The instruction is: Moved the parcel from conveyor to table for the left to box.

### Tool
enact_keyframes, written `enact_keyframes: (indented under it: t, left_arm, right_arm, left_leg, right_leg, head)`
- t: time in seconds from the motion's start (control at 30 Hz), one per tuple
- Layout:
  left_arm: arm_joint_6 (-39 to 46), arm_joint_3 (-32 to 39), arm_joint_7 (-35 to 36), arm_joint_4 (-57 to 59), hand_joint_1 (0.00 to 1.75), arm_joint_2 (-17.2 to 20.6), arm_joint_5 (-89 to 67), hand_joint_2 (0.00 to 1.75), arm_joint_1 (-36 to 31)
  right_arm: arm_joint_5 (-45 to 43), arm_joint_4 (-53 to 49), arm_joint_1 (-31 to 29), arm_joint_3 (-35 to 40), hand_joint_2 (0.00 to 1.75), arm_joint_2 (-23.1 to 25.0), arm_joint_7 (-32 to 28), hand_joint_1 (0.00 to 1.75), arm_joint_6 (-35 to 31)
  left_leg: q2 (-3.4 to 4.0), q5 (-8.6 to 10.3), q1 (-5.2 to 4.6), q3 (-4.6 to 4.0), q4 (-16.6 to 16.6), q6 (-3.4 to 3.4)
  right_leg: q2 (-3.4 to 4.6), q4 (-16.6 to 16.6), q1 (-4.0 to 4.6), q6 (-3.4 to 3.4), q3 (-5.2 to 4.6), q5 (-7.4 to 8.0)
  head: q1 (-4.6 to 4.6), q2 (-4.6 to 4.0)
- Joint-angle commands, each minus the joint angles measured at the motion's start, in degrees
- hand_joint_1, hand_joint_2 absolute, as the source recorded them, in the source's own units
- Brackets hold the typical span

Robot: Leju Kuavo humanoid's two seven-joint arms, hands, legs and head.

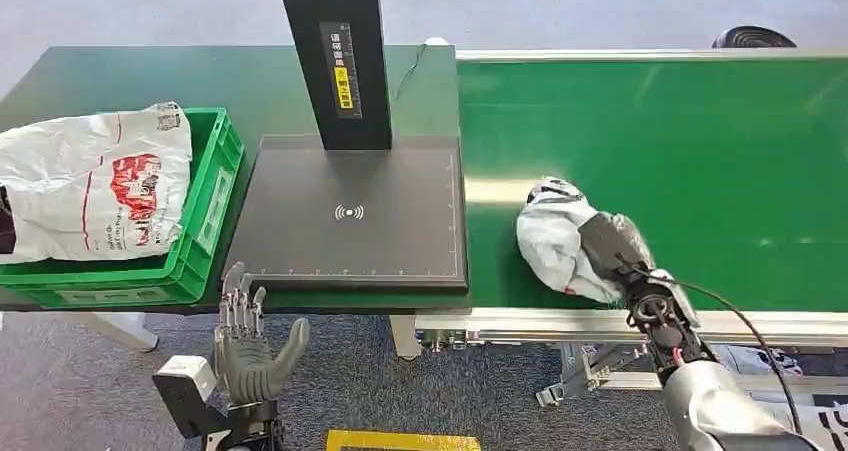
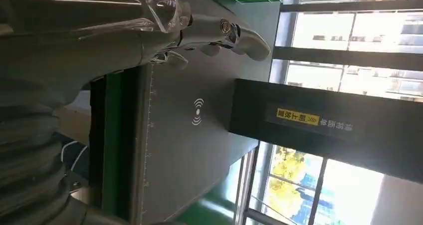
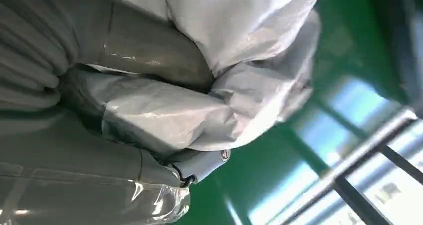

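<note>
Grey parcel [image 1: 556, 236] sits on the green conveyor belt [image 1: 700, 151], near its front edge, just right of the black scan pad [image 1: 350, 216]. Right hand [image 1: 612, 246] is on the parcel, thumb and fingers [image 3: 149, 45] pressed into the wrapping: gripping it. Left hand [image 1: 248, 343] hangs off the table in front of the scan pad, fingers spread, holding nothing. Green crate [image 1: 205, 221] sits left of the scan pad with a white printed bag [image 1: 95, 181] inside. Black post [image 1: 335, 56] rises from the pad's back edge.
</note>
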Motion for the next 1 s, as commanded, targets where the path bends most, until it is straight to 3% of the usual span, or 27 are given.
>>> enact_keyframes:
  t: [0.03, 0.17, 0.43, 0.67, 0.8, 1.0]
  left_arm:
    - [-0.6, -0.3, 0.2, 4.0, 0.00, 0.4, 0.1, 1.75, -2.5]
    - [-1.2, -0.1, 0.3, 4.8, 0.00, 0.1, -0.2, 1.75, -3.1]
    - [-3.0, 0.5, 1.2, 5.4, 0.00, -0.6, -1.0, 1.75, -3.6]
    - [-3.6, 0.8, 1.4, 6.7, 0.00, -0.7, -1.3, 1.75, -4.4]
    - [-4.1, 1.0, 1.4, 7.8, 0.00, -1.0, -1.3, 1.75, -5.0]
    - [-4.9, 0.6, 1.4, 9.0, 0.00, -1.4, -1.3, 1.75, -5.8]
  right_arm:
    - [-3.6, -9.6, -6.6, -2.8, 1.75, -0.6, -2.3, 1.75, 2.8]
    - [-6.2, -11.1, -8.3, -1.1, 1.75, -1.7, -3.4, 1.75, 4.6]
    - [-11.6, -26.7, 0.5, 1.0, 1.75, -4.1, -2.4, 1.75, 5.5]
    - [-14.4, -33.1, 1.9, 1.9, 1.75, -5.2, -1.4, 1.75, 7.0]
    - [-14.0, -32.9, -2.6, 6.5, 1.75, -3.3, 0.2, 1.75, 9.4]
    - [-14.0, -20.9, -10.9, 14.2, 1.75, 1.2, -0.5, 1.75, 8.5]
  left_leg:
    - [0.13, 0.00, -0.11, -0.01, 0.0, 0.02]
    - [0.21, -0.03, -0.16, -0.02, 0.1, 0.04]
    - [-0.03, 0.01, -0.08, 0.01, 0.0, 0.02]
    - [0.02, -0.01, -0.10, -0.03, 0.0, 0.04]
    - [0.17, -0.04, -0.12, -0.01, 0.0, 0.04]
    - [0.51, -0.05, -0.11, 0.08, 0.0, 0.03]
  right_leg:
    - [0.10, 0.1, -0.09, -0.08, -0.09, 0.01]
    - [0.17, 0.1, -0.13, -0.10, -0.13, 0.00]
    - [-0.06, 0.0, -0.06, -0.09, -0.02, -0.01]
    - [-0.01, 0.0, -0.08, -0.06, -0.06, 0.00]
    - [0.15, 0.0, -0.10, -0.07, -0.10, 0.02]
    - [0.41, 0.0, -0.09, -0.14, -0.07, 0.09]
  head:
    - [0.00, 0.00]
    - [0.02, 0.00]
    - [-0.02, 0.00]
    - [0.02, 0.00]
    - [0.02, 0.00]
    - [0.00, 0.00]
